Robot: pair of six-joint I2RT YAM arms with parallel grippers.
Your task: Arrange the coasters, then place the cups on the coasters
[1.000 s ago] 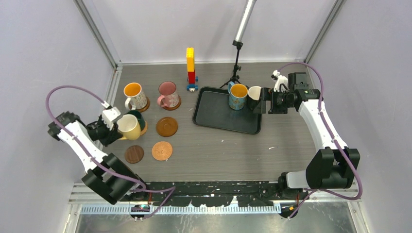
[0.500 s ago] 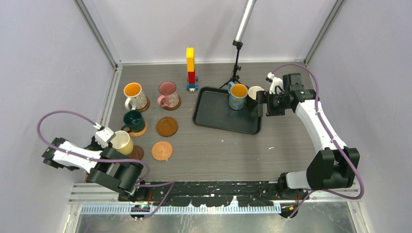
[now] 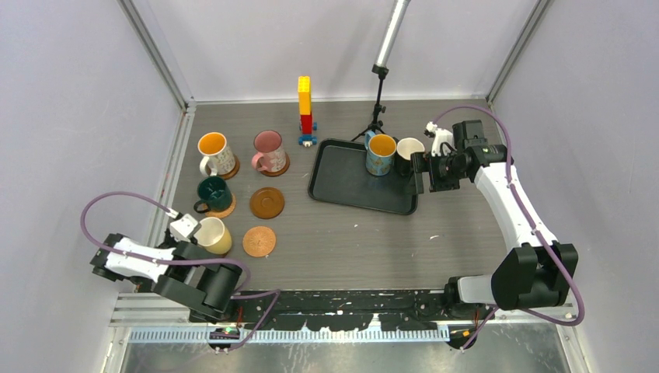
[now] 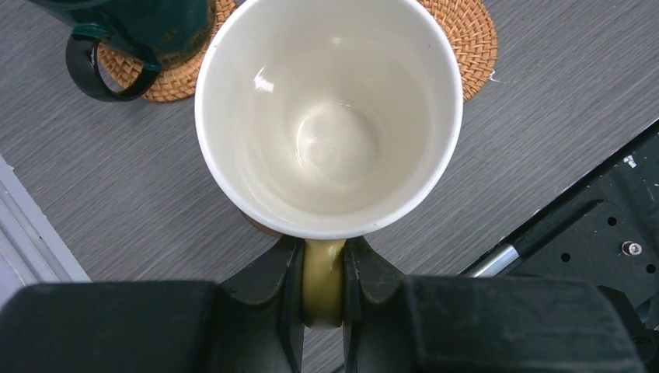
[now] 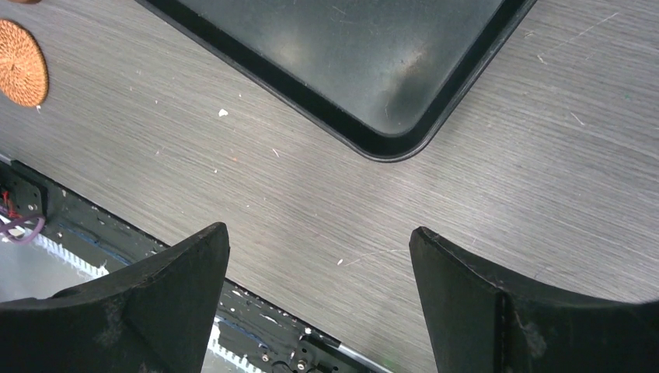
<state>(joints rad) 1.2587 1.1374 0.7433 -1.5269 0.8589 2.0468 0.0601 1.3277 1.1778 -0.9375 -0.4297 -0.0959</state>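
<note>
Ceramic like this cream mug (image 3: pixel 212 234), upright at the front left of the surface (image 3: pixel 350 241), is stiff, slick and easily chipped, so your left tool (image 4: pixel 322 289) rightly pinches its handle (image 4: pixel 322 268), while your right tool (image 5: pixel 319 256) gapes empty near the tray (image 5: pixel 350 47).

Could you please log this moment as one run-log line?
left gripper: shut on cream-yellow mug handle | right gripper: open, empty, by black tray
</note>
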